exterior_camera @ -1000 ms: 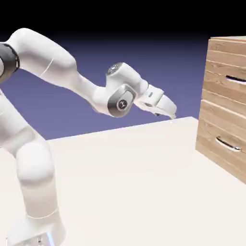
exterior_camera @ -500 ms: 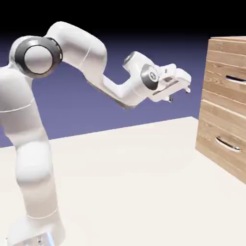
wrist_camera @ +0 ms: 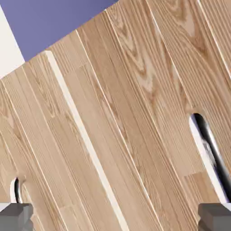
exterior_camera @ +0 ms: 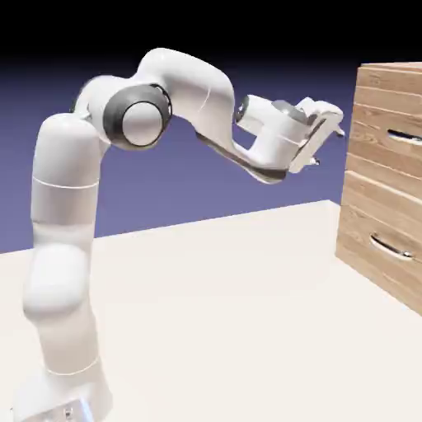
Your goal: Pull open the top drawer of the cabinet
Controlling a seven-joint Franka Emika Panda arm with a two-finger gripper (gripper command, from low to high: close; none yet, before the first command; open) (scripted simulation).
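The cabinet of light tan wood planks stands at the exterior view's right edge. Its top drawer carries a slim dark-and-silver bar handle. My gripper hovers in the air just left of the cabinet at top-drawer height, open and empty, apart from the wood. In the hand view the planks of the cabinet fill the picture at a slant, and the bar handle shows at the right, above the right fingertip. The gripper holds nothing.
The lower drawer's curved silver handle sits below, and its end also peeks in as a curved handle at the hand view's lower left. The pale table spreads under the arm.
The arm has swung up and to the right toward the cabinet. The hand rose from about lower-drawer height to top-drawer height and turned to face the wood front.
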